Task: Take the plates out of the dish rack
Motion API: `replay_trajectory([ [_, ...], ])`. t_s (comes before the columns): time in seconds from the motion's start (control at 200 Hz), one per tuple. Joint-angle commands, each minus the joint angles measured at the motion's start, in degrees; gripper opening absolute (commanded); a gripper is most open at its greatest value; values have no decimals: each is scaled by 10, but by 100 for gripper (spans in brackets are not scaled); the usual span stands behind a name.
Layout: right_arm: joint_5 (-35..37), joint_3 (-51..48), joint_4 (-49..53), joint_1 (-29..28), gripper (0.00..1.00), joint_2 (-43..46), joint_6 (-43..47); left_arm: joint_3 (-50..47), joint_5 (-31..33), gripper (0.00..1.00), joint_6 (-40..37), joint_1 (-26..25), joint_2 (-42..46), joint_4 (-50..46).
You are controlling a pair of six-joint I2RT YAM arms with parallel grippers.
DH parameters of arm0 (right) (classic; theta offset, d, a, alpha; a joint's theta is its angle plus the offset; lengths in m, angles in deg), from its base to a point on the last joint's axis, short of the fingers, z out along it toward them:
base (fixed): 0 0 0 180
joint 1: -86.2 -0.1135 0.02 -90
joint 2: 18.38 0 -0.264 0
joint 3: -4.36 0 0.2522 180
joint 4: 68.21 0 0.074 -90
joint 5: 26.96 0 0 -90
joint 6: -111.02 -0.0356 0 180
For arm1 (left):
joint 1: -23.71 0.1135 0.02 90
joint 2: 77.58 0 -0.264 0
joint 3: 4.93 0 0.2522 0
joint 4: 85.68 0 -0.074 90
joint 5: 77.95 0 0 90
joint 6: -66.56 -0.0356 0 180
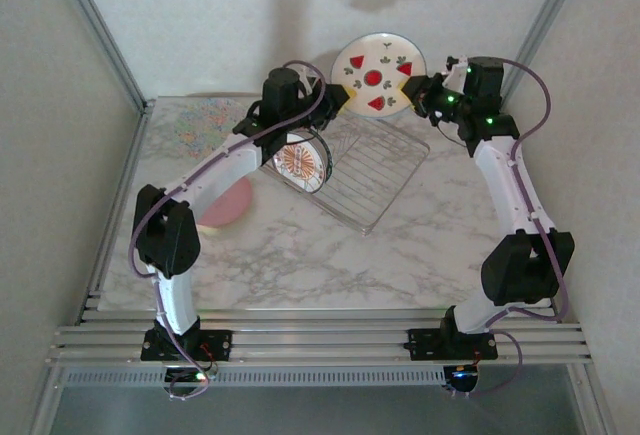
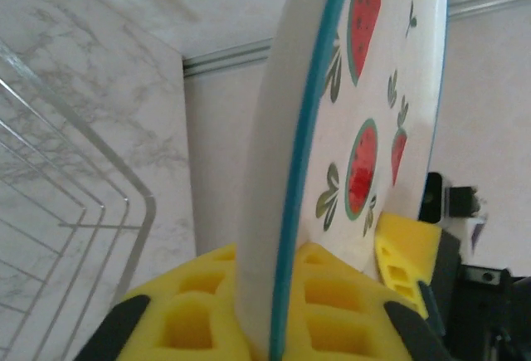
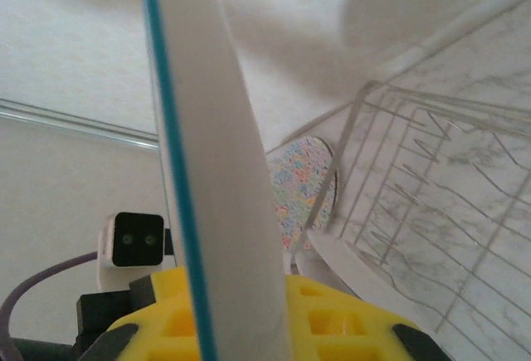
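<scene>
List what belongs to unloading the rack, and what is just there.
Job:
rack
fruit plate, held aloft
sunburst plate, standing in the rack
patterned plate
pinkish plate

Just there:
marble table
metal rails

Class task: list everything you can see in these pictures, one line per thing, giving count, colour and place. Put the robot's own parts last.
fruit plate: 1, white with red fruit motifs and a teal rim, held up above the rack's far end
sunburst plate: 1, white with a red-orange centre, tilted at the rack's left end
patterned plate: 1, pastel multicolour, table's far left corner
plain plate: 1, pinkish, left side of the table, partly under the left arm
dish rack: 1, silver wire, middle of the table
table: 1, white marble pattern
left arm, right arm: 2, white and black, bases at the near edge
left pincer: 1, yellow pads, shut on the fruit plate's left rim
right pincer: 1, yellow pads, shut on its right rim
</scene>
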Motion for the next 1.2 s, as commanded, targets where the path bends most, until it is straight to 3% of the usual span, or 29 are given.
replay_trajectory([
  [0.0, -28, 6, -72, -8, 0, 17, -10, 8, -10, 0, -34, -9, 0, -1],
  [0.125, -25, 6, -71, -8, 2, 19, 1, -6, -13, 0, -27, -3, 10, 8],
  [0.3, -4, 11, -43, -7, 44, 35, 57, -50, -12, 0, -9, 15, 46, 45],
  [0.4, 28, 11, -10, -10, 53, 54, 108, -76, -12, 0, 1, 31, 74, 56],
  [0.761, 170, -62, -41, -88, 59, 157, 331, -248, 7, 0, 14, 137, 241, 26],
  [1.056, 183, -115, -75, -198, 64, 189, 512, -449, 83, 0, 34, 264, 445, -68],
  [1.196, 173, -133, -70, -246, 67, 195, 582, -515, 117, 0, 38, 301, 512, -114],
])
